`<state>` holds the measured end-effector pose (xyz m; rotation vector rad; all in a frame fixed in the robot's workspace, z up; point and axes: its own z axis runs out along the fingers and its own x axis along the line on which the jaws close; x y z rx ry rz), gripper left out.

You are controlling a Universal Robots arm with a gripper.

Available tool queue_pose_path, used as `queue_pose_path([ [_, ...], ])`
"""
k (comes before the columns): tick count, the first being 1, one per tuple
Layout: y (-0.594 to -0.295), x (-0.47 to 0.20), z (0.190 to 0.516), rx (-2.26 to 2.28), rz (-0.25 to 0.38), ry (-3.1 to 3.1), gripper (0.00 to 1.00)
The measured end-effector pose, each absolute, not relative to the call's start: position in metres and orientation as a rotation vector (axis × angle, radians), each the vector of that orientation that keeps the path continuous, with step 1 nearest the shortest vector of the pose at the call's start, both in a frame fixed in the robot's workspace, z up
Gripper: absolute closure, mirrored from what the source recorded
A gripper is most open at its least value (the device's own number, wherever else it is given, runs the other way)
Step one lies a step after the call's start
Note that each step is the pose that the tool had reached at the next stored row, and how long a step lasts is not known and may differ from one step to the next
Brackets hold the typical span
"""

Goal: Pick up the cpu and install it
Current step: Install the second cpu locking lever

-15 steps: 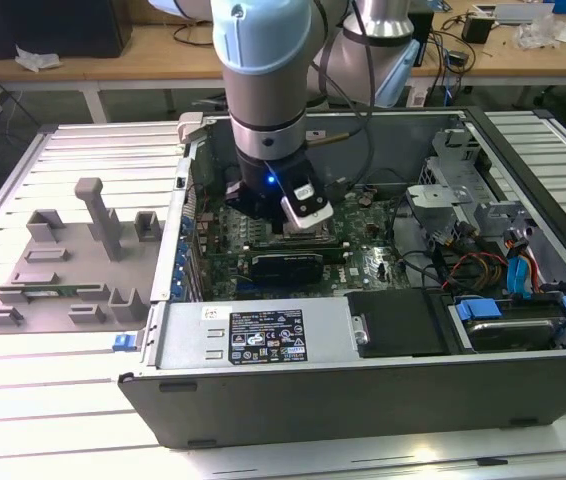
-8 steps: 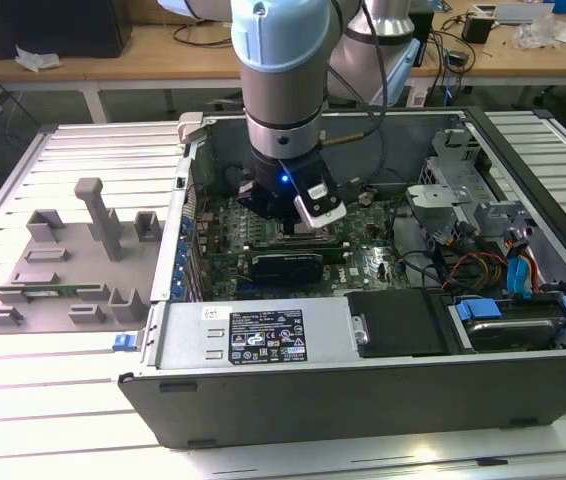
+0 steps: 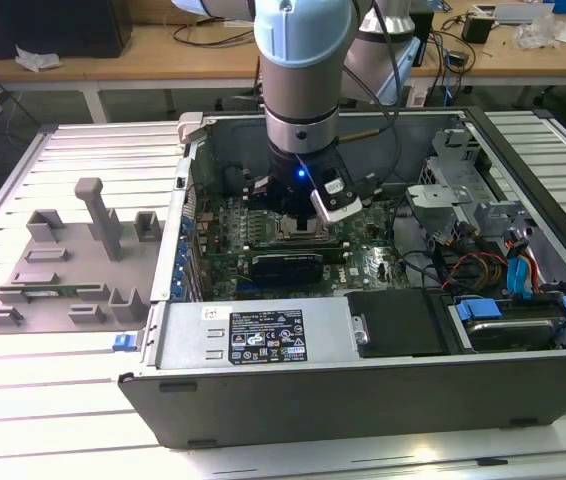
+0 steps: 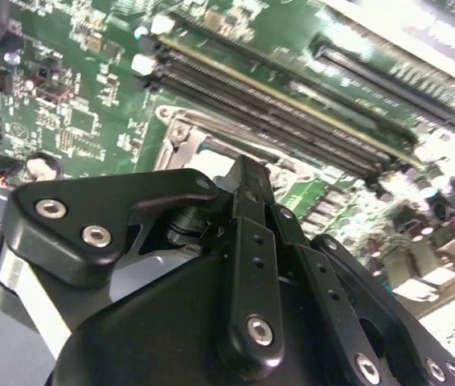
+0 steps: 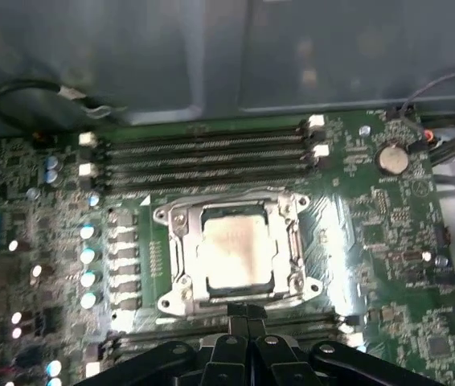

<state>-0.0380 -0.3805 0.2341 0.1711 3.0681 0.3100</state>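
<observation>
The cpu [image 5: 235,253], a pale silver square, lies flat inside the metal socket frame [image 5: 171,241] on the green motherboard [image 5: 372,233] in the first wrist view. My gripper [image 5: 247,312] hovers just off one side of the socket, its two black fingers pressed together with nothing between them. In the second wrist view the gripper [image 4: 247,173] points down at the socket frame [image 4: 183,137]. In the exterior view the gripper [image 3: 298,212] hangs inside the open computer case [image 3: 263,400], above the socket.
Memory slots [image 5: 203,153] run along the far side of the socket. A grey fixture tray [image 3: 68,260] with a green memory stick [image 3: 48,292] lies at the exterior view's left. A power supply [image 3: 253,335], drive cage [image 3: 463,170] and cables [image 3: 473,270] crowd the case.
</observation>
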Motion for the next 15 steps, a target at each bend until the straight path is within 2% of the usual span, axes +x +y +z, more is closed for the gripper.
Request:
queue_pose_path([
  [8,-0.353,-0.037,0.233,0.17,0.3,3.066,0.89],
  [15,-0.351,-0.037,0.233,0.169,0.291,3.066,0.89],
])
